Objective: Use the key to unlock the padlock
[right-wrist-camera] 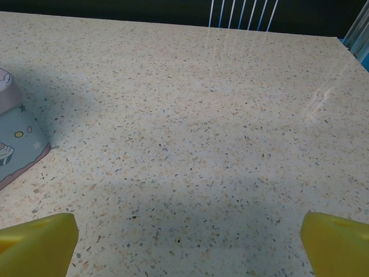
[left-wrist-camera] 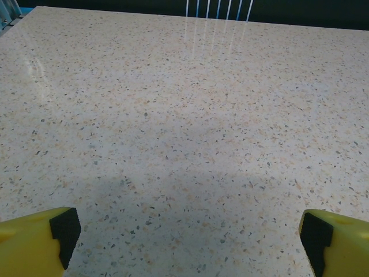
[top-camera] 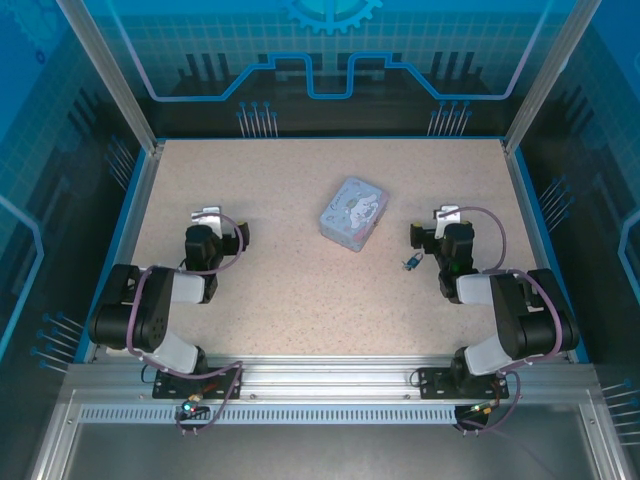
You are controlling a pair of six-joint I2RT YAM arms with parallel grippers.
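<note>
Two grippers: the left gripper (top-camera: 207, 216) and the right gripper (top-camera: 447, 216). One pale blue tin (top-camera: 353, 212) lies between them, nearer the right one. One padlock (top-camera: 411, 263) sits just left of the right gripper. It is perhaps joined by the key, but too small to count apart.
</note>
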